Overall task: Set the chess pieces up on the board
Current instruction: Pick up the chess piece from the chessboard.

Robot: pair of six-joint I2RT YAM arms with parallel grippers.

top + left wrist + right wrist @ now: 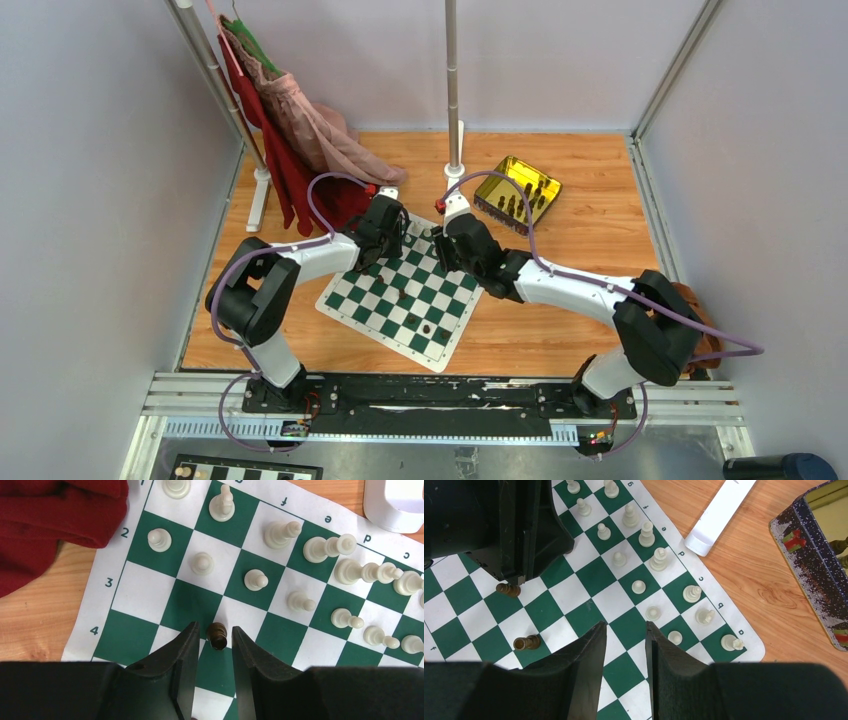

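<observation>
The green-and-white board (338, 305) lies between the two arms. Several cream chess pieces (256, 580) stand in its far rows. A dark brown piece (218, 637) stands upright, its top toward the left wrist camera. It sits between the fingertips of my left gripper (214, 627), with a thin gap on each side, so the jaws are open. My right gripper (624, 624) hangs open over bare squares with nothing between its fingers. In the right wrist view, the left gripper (519, 535) stands over that upright piece (508, 589). Another dark piece (526, 642) stands upright nearby.
A yellow tin (518, 193) holding dark pieces sits on the wood at the back right. Red cloth (50, 520) lies against the board's far left corner. A white pole base (719, 515) stands just beyond the board's far edge.
</observation>
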